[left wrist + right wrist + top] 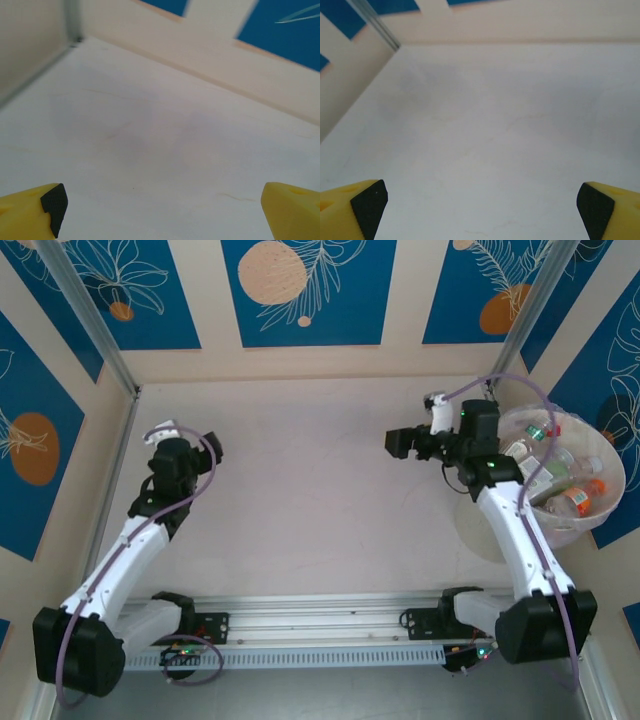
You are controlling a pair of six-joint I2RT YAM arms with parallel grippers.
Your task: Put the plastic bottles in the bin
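Inside the bin (587, 531), plastic bottles (560, 473)

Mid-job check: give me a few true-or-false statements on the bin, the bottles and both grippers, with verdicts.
1. The bin stands beside the right arm. True.
2. The right gripper grips a bottle. False: its fingers are wide apart, with nothing between them.
3. Several plastic bottles lie inside the bin. True.
4. The left gripper is shut. False: its fingers are spread over bare table.
5. The bin lies tipped over. False: it stands upright.
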